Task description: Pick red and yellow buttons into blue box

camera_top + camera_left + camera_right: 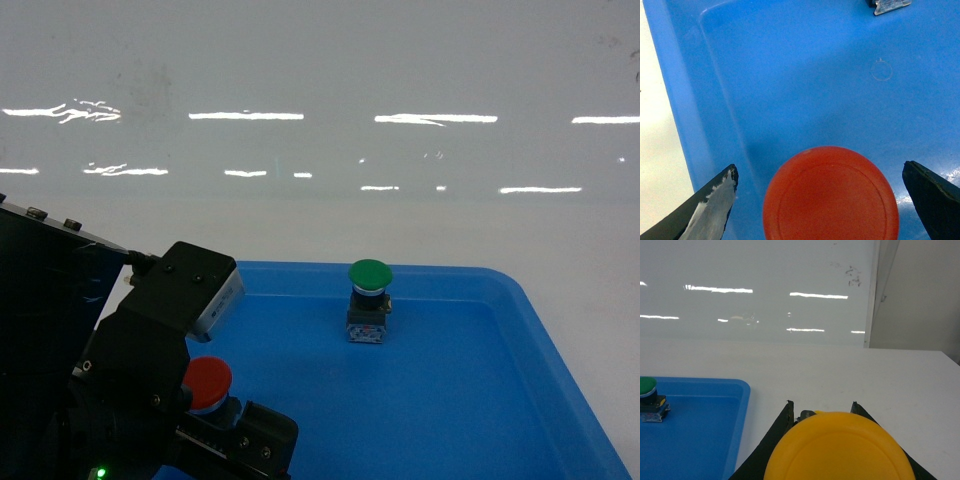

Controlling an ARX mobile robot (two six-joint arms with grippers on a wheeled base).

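The left gripper [820, 200] stands wide open over the shallow blue tray [790, 75], its two dark, pointed fingers [715, 205] spread well apart; the left one has a scuffed, grey-worn inner face. Between them, touching neither, sits the red button [831, 195], its round, smooth matte cap showing a faint raised ring near the edge. In the head view the same red cap [207, 382] peeks out from under the black, boxy body of the left arm [150, 350], standing on the tray floor near the near-left corner.

The right gripper [822, 412] is closed on the yellow button [839, 447]: its black fingers [782, 422] press in on either side of the base, just behind the broad, smooth yellow mushroom cap that fills the lower part of the right wrist view. It is held above the plain white table [880, 380], off the tray's right edge.

Farther out from the left gripper, toward the tray's far middle, stands the green button [369, 298], upright, with a glossy round green cap on a blocky black-and-clear base. The tray is smooth, slightly glossy plastic with a raised rim and rounded corners. Beyond the table rises a shiny white wall [320, 100] with streaks of reflected light.

The blue box does not show in any view.
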